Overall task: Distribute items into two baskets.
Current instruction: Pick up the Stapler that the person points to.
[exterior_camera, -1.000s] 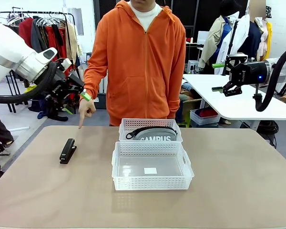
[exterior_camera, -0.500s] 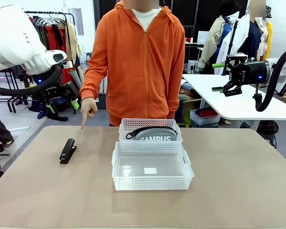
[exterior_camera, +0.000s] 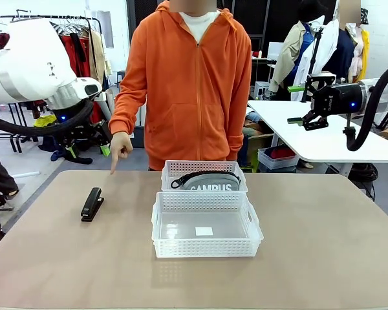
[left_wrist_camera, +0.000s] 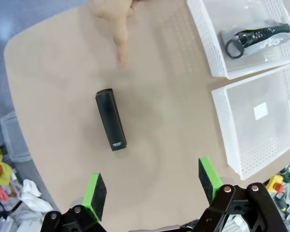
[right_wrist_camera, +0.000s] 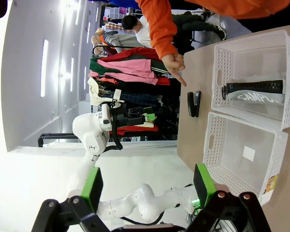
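A small black stapler [exterior_camera: 91,204] lies on the tan table at the left; it also shows as the stapler [left_wrist_camera: 111,120] and the stapler [right_wrist_camera: 194,104]. The grey "CAMPUS" pouch [exterior_camera: 210,182] lies in the far basket [exterior_camera: 204,167]. The near basket [exterior_camera: 205,224] holds only a white label. My left gripper [exterior_camera: 86,150] hangs open above the table's far left edge, high over the stapler, its green pads [left_wrist_camera: 97,190] wide apart. My right gripper [exterior_camera: 296,104] is open, raised at the far right, away from the table. The person's hand [exterior_camera: 119,147] points a finger down toward the stapler.
The person in an orange hoodie [exterior_camera: 191,84] stands at the far side of the table. A clothes rack [exterior_camera: 64,39] stands behind at left and a white table [exterior_camera: 310,129] at right. The tan tabletop [exterior_camera: 323,239] is bare right of the baskets.
My left arm has swung its gripper down and leftward, from beside the person's wrist to left of the hand. The right arm and the items have not moved.
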Robot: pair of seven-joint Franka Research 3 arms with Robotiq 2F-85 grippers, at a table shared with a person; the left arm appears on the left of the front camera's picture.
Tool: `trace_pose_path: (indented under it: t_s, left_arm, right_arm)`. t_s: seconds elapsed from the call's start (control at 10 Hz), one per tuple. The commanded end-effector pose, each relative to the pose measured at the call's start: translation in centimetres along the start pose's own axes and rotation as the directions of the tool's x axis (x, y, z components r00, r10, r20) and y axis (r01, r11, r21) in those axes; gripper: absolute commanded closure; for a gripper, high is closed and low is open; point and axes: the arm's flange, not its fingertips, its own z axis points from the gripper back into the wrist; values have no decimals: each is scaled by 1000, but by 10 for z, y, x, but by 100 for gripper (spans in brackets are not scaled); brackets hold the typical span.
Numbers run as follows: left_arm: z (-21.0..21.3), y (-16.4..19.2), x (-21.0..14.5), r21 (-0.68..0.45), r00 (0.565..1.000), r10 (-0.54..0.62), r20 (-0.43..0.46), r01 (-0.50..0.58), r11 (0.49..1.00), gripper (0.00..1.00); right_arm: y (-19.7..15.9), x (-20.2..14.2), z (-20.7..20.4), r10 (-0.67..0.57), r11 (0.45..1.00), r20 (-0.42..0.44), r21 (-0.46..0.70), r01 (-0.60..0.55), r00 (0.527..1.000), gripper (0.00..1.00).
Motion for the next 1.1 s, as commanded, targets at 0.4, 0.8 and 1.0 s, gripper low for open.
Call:
trace_pose_path:
  t_s: [0.4,0.8,1.0]
  left_arm:
    - [-38,-4,9,260,995,97,0,-94,961,0]
    - [-91,1,15,316,988,157,-15,-144,938,0]
    - [-115,5,20,305,983,174,-66,-146,941,0]
  right_arm:
    - [3,0,1,-1,1000,10,22,1,1000,0]
    - [3,0,1,-1,1000,10,22,1,1000,0]
    - [3,0,1,-1,1000,10,22,1,1000,0]
